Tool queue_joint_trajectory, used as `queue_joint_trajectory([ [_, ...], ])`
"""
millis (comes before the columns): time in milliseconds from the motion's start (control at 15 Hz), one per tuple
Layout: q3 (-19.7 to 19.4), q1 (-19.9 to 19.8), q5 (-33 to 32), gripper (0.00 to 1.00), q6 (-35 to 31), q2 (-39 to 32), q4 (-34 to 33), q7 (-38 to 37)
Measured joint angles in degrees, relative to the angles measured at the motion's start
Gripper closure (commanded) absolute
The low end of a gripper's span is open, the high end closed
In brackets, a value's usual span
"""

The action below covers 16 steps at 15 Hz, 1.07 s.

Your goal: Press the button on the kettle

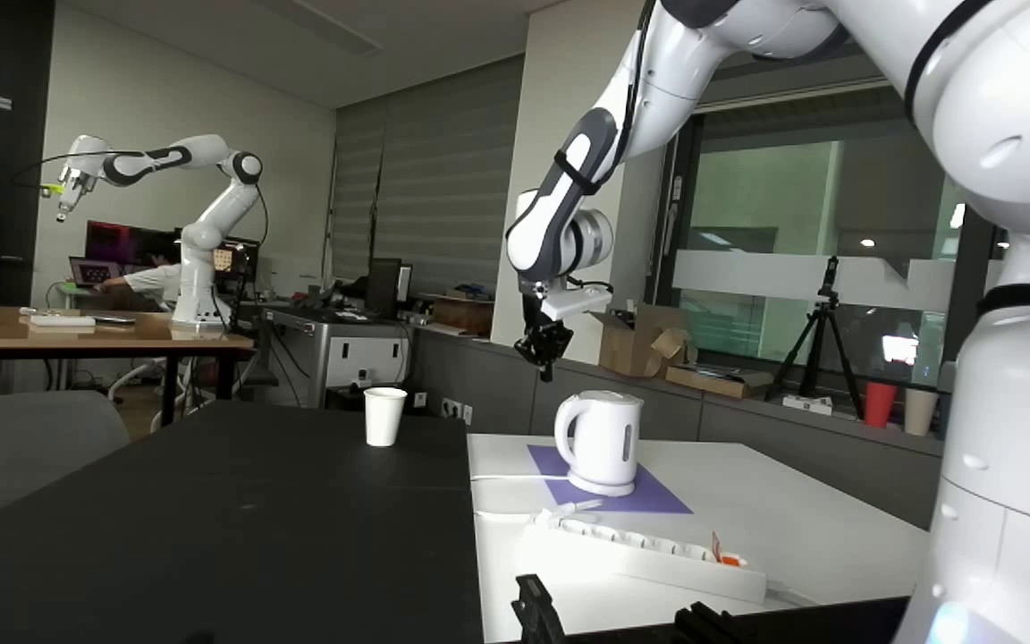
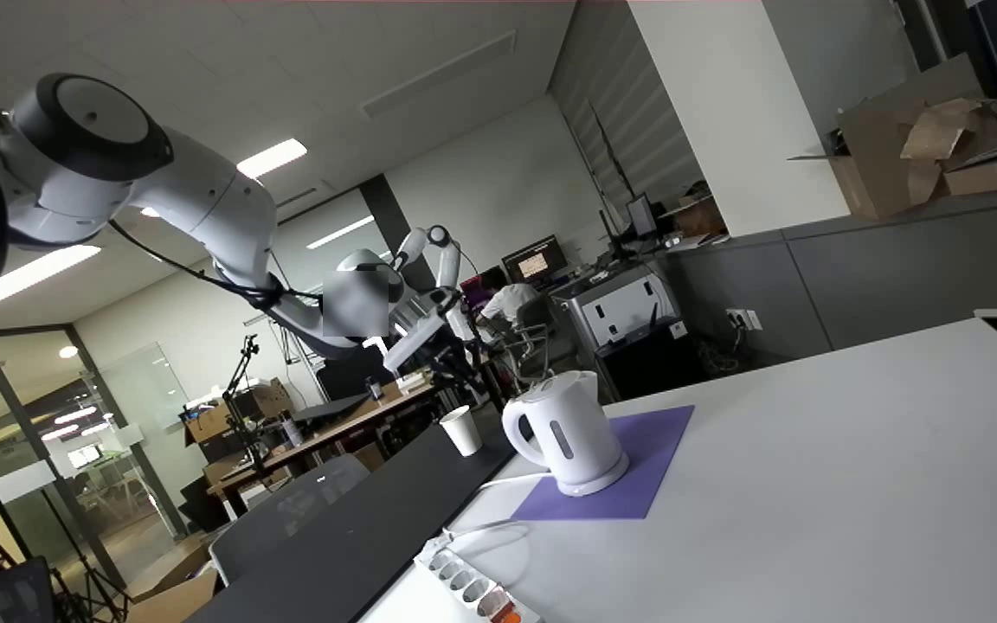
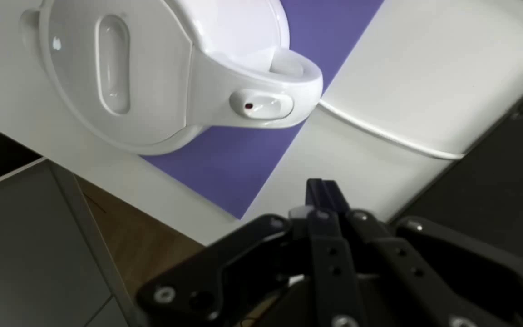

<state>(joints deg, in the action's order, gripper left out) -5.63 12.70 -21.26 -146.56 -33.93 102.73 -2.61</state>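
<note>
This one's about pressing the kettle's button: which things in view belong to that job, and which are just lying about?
Belong to the job:
kettle
its button
claw, closed

Just lying about:
white cup
power strip
purple sheet, though the kettle stands on it
cardboard box
red cup

the arm (image 1: 671,85) arches up and over in both exterior views, sloping down to the wrist (image 1: 533,250). beneath it the gripper (image 1: 546,372) hangs in the air, pointing downward. in the wrist view its two fingers (image 3: 337,199) lie side by side, touching at the ends.
</note>
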Motion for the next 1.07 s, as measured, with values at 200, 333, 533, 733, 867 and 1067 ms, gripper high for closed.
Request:
queue_joint_trajectory([
  [200, 0.19, -0.45, 0.0, 1.0, -0.11, 4.3, 2.25, 1.09],
  [333, 0.42, -1.2, 0.0, 0.74, -0.56, 7.35, 4.63, 1.98],
  [533, 1.2, -3.16, 0.2, 0.61, -1.5, 11.9, 8.96, 3.95],
  [733, 2.1, -5.63, 1.36, 0.4, -1.53, 15.79, 12.92, 6.64],
  [867, 2.66, -7.32, 2.86, 0.27, -1.53, 17.85, 15.1, 8.78],
  [1067, 3.37, -9.5, 5.13, 0.07, -1.51, 19.94, 17.47, 11.77],
])
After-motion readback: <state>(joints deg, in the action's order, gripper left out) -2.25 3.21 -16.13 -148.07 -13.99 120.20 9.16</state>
